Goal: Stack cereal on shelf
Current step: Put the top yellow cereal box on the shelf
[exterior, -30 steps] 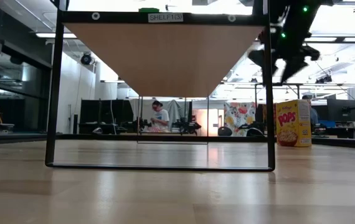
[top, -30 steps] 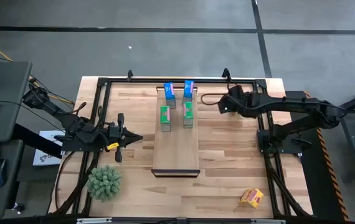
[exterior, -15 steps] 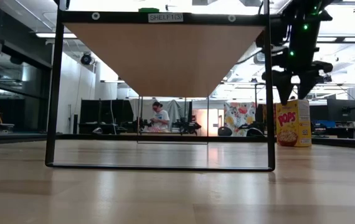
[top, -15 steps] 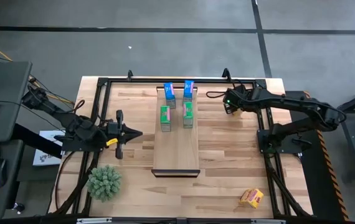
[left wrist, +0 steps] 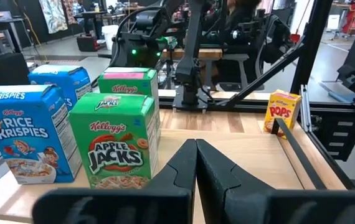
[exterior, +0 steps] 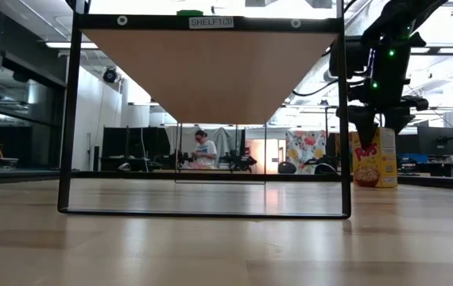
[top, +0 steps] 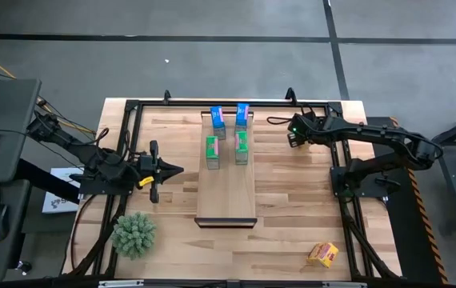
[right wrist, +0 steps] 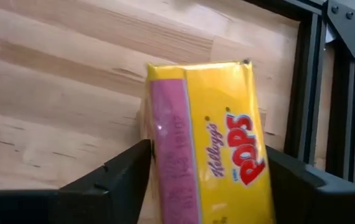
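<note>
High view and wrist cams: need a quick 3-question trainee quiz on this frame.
1. How many cereal boxes stand on the shelf?
2. True or false: the left gripper has its jaws shut.
3. The right gripper has its jaws on either side of: A) a blue box, B) the yellow Pops box, C) a green box.

Key: 1) four; 2) true; 3) B.
</note>
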Available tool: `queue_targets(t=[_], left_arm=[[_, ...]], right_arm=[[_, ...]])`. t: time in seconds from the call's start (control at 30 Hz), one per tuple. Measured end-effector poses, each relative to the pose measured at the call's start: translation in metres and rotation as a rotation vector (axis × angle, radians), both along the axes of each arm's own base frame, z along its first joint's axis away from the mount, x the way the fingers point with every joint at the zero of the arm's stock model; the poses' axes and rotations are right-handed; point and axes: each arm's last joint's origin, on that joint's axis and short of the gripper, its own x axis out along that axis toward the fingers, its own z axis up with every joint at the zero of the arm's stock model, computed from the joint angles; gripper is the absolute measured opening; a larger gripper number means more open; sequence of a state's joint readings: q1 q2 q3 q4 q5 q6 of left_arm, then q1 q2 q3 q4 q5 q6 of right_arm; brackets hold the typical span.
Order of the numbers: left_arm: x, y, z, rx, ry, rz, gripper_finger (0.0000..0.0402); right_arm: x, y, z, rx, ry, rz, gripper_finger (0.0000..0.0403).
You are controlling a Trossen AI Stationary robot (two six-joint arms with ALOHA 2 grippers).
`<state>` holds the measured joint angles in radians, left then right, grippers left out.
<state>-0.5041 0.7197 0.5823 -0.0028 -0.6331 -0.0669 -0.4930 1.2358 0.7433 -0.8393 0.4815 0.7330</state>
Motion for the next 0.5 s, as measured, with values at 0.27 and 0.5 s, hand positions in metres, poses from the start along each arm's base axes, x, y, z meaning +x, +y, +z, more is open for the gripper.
queue_targets(t=[0.27, 0.5], left_arm=[[0.000, 0.001, 0.000, 0.003, 0.003, 0.019, 0.0000], [-0.001, 0.002, -0.003, 0.021, 0.025, 0.060, 0.0000]], right_arm=[[0.004, -0.002, 0.010, 0.019, -0.040, 0.038, 0.0153], [0.009, 0.025, 0.077, 0.196, -0.211, 0.218, 0.0117]])
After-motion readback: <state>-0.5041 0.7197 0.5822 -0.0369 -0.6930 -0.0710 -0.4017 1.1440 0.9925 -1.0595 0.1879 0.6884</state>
